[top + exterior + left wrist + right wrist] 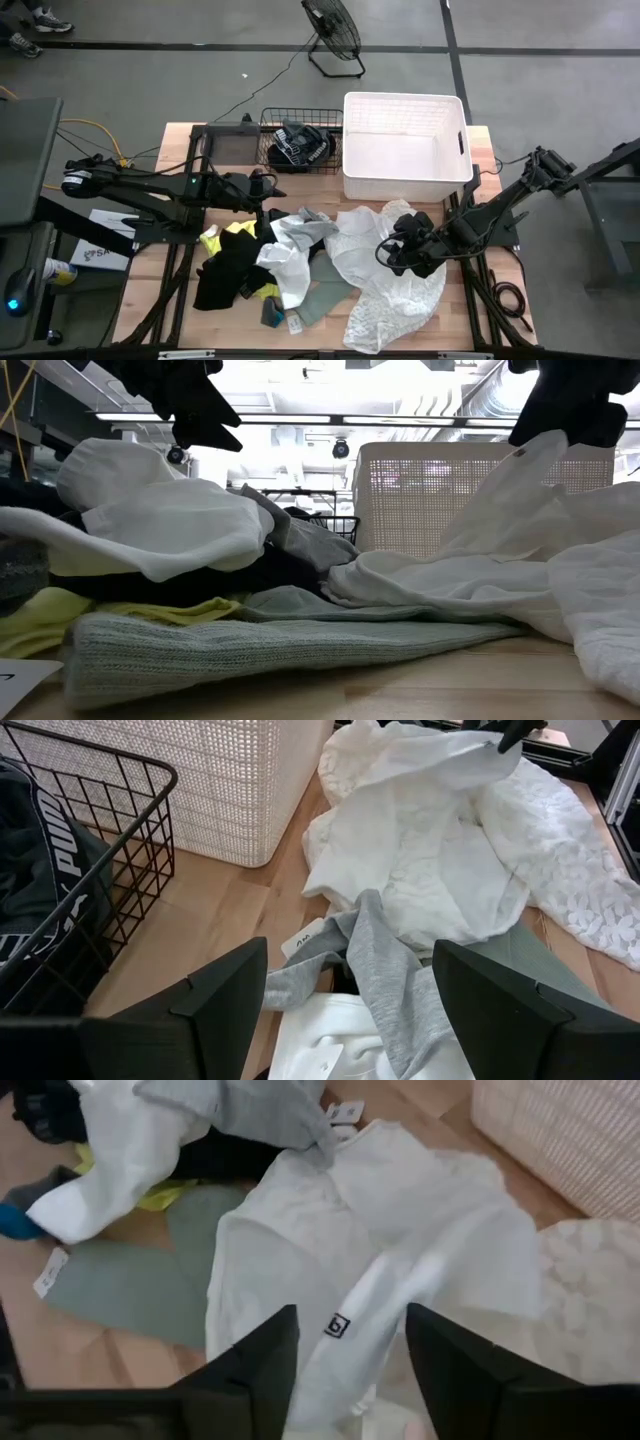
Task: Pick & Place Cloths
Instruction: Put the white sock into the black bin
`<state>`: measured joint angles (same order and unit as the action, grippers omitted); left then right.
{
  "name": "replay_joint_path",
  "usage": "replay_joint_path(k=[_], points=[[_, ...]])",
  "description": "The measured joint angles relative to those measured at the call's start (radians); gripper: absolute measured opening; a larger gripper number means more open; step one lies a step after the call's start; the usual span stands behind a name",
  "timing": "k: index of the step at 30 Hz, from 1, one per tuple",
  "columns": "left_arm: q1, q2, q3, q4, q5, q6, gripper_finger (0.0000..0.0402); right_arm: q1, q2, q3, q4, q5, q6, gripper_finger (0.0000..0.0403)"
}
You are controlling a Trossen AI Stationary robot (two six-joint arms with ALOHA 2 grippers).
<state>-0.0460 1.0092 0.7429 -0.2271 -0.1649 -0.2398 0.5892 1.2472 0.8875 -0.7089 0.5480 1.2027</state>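
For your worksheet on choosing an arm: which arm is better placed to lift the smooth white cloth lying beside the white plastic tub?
Right, probably. The right end effector hangs directly over the smooth white cloth, fingers straddling a fold. The left end effector waits near the black wire basket, over a grey cloth.

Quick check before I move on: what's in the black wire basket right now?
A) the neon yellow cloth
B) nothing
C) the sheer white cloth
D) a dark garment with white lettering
D: the wire basket holds a dark garment with white lettering, also seen in the left wrist view; the yellow and sheer white cloths lie on the table.
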Motion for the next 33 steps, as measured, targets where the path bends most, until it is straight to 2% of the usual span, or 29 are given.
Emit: replay_joint_path(k=[5,22,33], points=[[0.0,0.0,0.0,0.0,0.0,0.0,0.028,-0.014,0.002,0.0,0.001,0.032,0.004,0.0201],[0.0,0.0,0.0,0.0,0.001,0.0,0.028,-0.092,0.026,0.0,0.018,0.028,0.003,0.0195],[0.0,0.0,0.0,-0.008,0.001,0.0,0.028,-0.1,0.075,0.0,-0.054,0.004,-0.179,0.0195]])
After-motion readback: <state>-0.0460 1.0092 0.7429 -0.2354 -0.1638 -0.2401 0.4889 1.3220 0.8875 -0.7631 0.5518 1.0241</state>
